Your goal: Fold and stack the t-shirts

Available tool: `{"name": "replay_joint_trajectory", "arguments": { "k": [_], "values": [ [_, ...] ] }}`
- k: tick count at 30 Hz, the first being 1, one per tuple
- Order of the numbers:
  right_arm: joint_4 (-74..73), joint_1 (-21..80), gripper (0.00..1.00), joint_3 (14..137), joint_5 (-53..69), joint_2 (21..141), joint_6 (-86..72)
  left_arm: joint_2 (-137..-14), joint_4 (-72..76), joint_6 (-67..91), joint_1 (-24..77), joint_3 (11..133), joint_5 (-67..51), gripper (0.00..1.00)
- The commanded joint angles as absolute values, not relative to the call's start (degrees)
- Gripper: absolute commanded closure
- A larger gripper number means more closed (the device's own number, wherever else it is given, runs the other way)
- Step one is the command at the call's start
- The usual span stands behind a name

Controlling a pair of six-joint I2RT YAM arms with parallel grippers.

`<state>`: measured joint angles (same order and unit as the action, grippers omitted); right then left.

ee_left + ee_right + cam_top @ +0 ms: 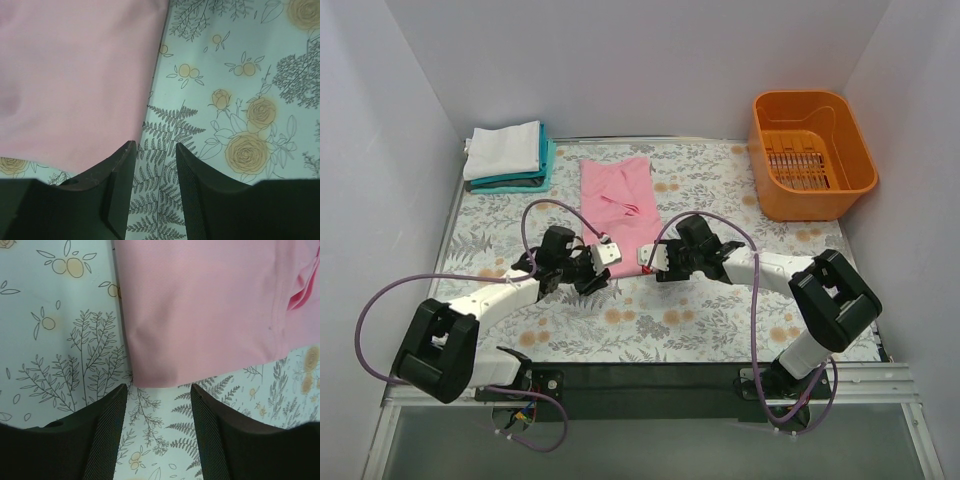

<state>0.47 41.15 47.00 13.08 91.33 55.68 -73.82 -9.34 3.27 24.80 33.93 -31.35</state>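
Reaches inward with the left arm and right arm, both low, elbows bent. Holds the left gripper slightly parted and the right gripper wider, nothing between either pair of fingers. Points the two grippers at each other, tips near.

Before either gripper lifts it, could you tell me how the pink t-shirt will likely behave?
Likely floppy: the pink t-shirt lies flat with soft creases, so a lifted edge would probably drape. Probably light, being thin cloth. It may unfold, since nothing pins its layers.
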Motion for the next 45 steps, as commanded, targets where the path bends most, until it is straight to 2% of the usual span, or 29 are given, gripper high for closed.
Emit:
{"name": "replay_joint_trajectory", "arguments": {
  "k": [1,10,14,17,18,19,20,21,22,32,33,34,35,36,39,45],
  "values": [
    [5.27,41.4,0.49,47.46,12.74,91.41,58.62,-74.96,-4.22,-2.62,26.28,31.56,-26.81,0.64],
    [5.36,42.27,0.48,46.23,16.44,94.39,61.17,-81.47,3.25,-3.78,27.16,29.62,-22.86,0.65],
    [5.98,42.45,0.51,46.23,15.38,97.47,61.0,-83.23,3.6,-3.6,27.16,29.71,-22.24,0.68],
    [6.5,42.45,0.62,45.79,14.85,98.7,61.17,-83.76,3.69,-4.04,27.25,29.27,-21.8,0.76],
    [6.5,42.45,0.77,45.79,14.51,98.79,60.91,-83.59,3.69,-4.39,27.16,29.27,-21.8,0.8],
    [6.42,42.45,0.83,45.88,14.41,98.62,60.56,-83.41,3.34,-4.39,27.16,29.27,-21.88,0.89],
    [6.24,42.45,0.88,45.79,14.24,98.44,60.3,-82.89,2.9,-4.31,27.16,29.27,-22.32,0.93],
    [5.98,42.45,0.98,45.7,14.24,97.39,60.12,-82.45,2.29,-4.57,27.16,29.35,-22.85,0.96],
    [5.02,42.45,0.99,45.53,14.24,96.51,59.86,-80.88,0.89,-4.83,27.16,29.44,-23.37,1.0],
    [-8.51,44.03,0.99,47.29,19.95,85.09,53.36,-66.2,-11.16,-5.36,27.68,28.13,-30.23,1.0],
    [-8.79,44.21,0.99,46.94,20.04,84.64,53.18,-65.14,-11.77,-5.19,27.77,27.95,-30.23,0.99],
    [-8.79,44.73,0.99,46.5,20.04,84.46,53.0,-64.26,-11.86,-4.75,27.77,27.25,-29.89,0.91],
    [-8.79,44.91,0.99,45.54,19.95,84.46,52.91,-62.68,-11.78,-4.31,27.77,26.9,-29.8,0.69],
    [-8.7,45.09,0.99,45.09,19.69,84.55,52.74,-62.23,-11.69,-4.22,27.86,26.55,-29.71,0.61],
    [-8.53,45.35,0.99,44.04,19.69,85.87,52.65,-61.79,-11.43,-5.36,27.95,25.32,-29.79,0.55],
    [-8.09,45.35,0.99,43.42,19.34,86.84,53.26,-66.87,-5.63,-8.17,28.48,23.73,-27.34,0.56]
  ]
}}
